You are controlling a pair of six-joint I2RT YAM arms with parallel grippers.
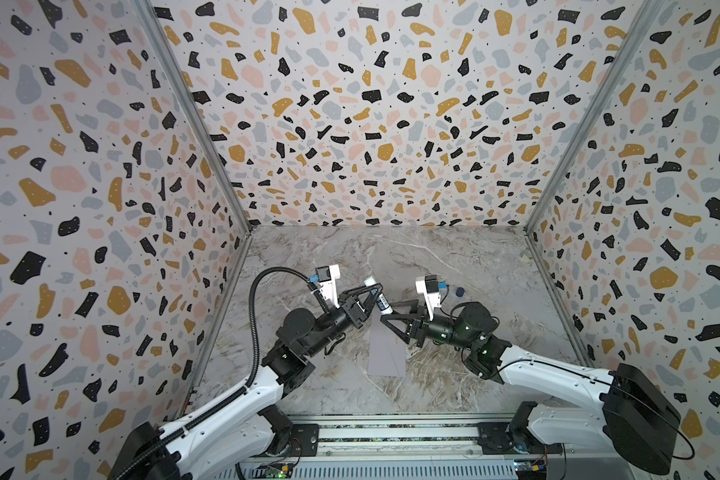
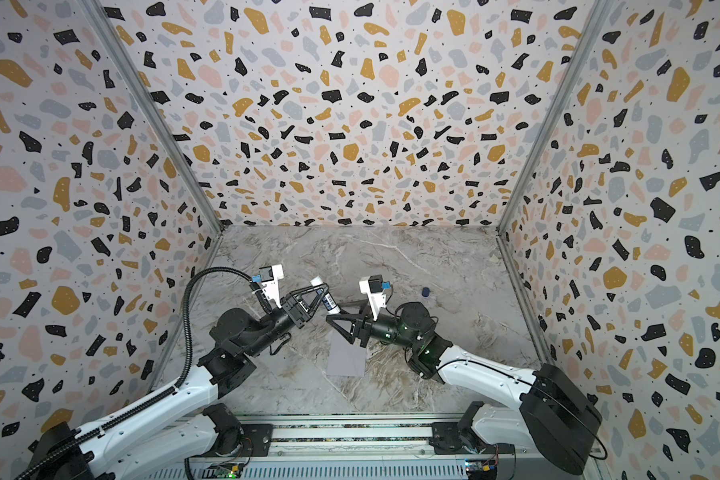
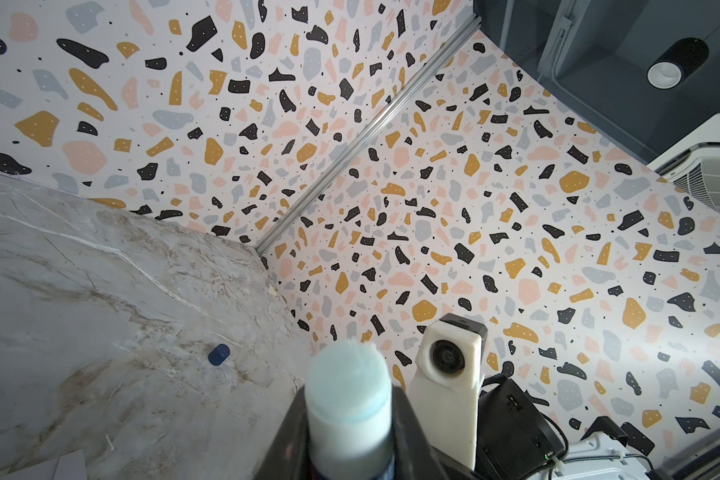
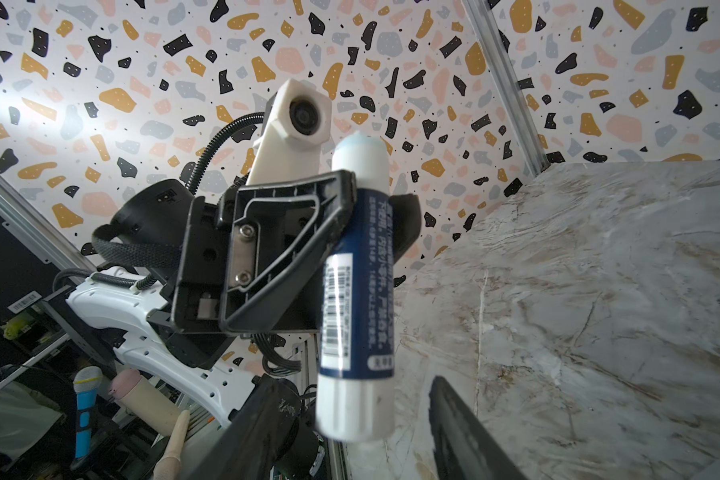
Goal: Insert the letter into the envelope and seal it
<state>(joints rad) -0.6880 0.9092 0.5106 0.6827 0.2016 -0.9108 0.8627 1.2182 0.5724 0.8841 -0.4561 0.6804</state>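
Observation:
The pale grey-lavender envelope (image 1: 387,353) (image 2: 346,357) lies flat on the marble table between the two arms, its near end toward the rail. The letter is out of view. Above the envelope's far end, my left gripper (image 1: 371,290) (image 3: 350,449) is shut on an uncapped glue stick (image 1: 380,300) (image 2: 328,298) (image 4: 358,282), its pale blue tip (image 3: 348,374) pointing up and away. My right gripper (image 1: 388,312) (image 4: 352,384) stands open, its fingers on either side of the stick's white base, with a gap showing on both sides.
A small dark blue cap (image 1: 459,291) (image 2: 425,292) (image 3: 218,354) lies on the marble table (image 1: 454,257) behind the right wrist. Patterned walls close in the table on three sides. A metal rail (image 1: 391,432) runs along the near edge.

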